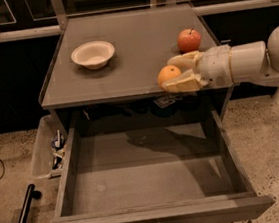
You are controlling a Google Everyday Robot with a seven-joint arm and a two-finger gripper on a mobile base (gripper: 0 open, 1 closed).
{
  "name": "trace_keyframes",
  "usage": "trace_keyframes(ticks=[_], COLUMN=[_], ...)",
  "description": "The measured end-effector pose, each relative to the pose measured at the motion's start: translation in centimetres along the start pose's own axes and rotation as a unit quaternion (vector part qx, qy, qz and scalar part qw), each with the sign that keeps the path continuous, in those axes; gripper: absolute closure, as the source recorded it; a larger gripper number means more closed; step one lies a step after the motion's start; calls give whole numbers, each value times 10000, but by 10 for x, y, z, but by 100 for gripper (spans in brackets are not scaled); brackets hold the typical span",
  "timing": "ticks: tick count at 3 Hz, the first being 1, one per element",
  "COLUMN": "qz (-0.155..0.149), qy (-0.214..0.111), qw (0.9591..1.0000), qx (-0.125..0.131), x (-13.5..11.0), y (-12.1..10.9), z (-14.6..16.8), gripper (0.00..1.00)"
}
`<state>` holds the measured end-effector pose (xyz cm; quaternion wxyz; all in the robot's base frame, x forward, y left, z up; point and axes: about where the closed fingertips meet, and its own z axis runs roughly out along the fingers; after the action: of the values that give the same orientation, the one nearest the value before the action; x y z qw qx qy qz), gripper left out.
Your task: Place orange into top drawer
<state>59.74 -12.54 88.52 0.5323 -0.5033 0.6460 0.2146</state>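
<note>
The orange (168, 73) is small, round and orange-yellow, held between the two pale fingers of my gripper (174, 73). The gripper comes in from the right and hangs over the front right edge of the tabletop, above the back right of the top drawer (137, 176). The drawer is wide, grey and pulled fully open, with a bare floor and a small knob at the front.
A redder apple (189, 40) sits on the grey tabletop (123, 55) just behind the gripper. A white bowl (92, 54) stands at the table's left. A clear plastic bin (51, 151) of clutter hangs at the drawer's left. A black pole (22, 220) lies at the lower left.
</note>
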Motion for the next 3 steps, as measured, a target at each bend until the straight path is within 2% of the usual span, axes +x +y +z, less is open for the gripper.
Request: trace_keyframes(ticks=[2,3], qz=[160,257], qy=[84,286], qw=[9998,9990], qx=[-102,-231], x=[43,66], y=[69,86], z=[-25,-22], gripper=[100,100])
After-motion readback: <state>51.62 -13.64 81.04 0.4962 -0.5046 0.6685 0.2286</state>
